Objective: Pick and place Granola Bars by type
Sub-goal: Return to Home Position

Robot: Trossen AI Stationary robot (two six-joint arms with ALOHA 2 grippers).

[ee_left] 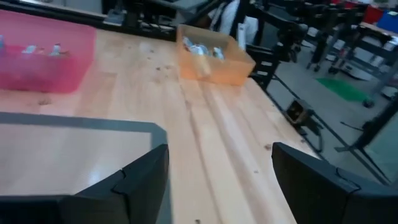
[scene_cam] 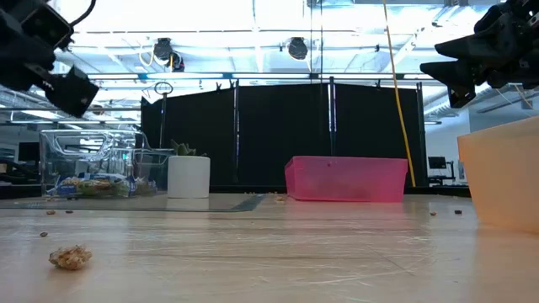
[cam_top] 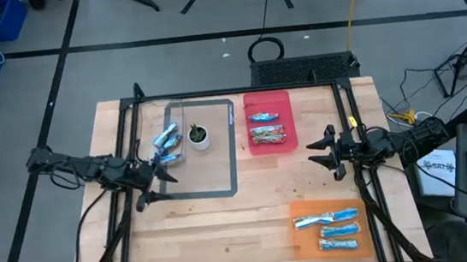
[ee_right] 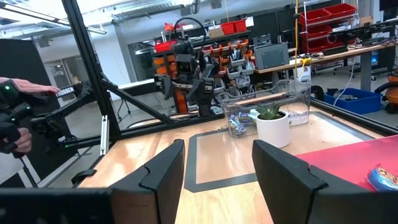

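Observation:
Granola bars lie in three containers. Blue-and-silver ones fill a clear box [cam_top: 168, 139] near the far left, beside a small potted plant [cam_top: 198, 136]. A red bin [cam_top: 269, 121] holds one blue bar [cam_top: 260, 116] and brownish bars [cam_top: 266, 134]. An orange tray [cam_top: 333, 225] at the near right carries several blue bars [cam_top: 328, 219]. My left gripper [cam_top: 157, 183] hovers open just near of the clear box, over a grey-framed mat. My right gripper [cam_top: 321, 153] hangs open right of the red bin, holding nothing.
The grey-framed mat [cam_top: 213, 189] lies under the clear box and plant. A granola crumb [scene_cam: 70, 257] sits on the wood near the front edge. Bare wood [cam_top: 225, 226] spreads between mat and orange tray. A person's hand [ee_right: 22, 90] shows beyond the table in the right wrist view.

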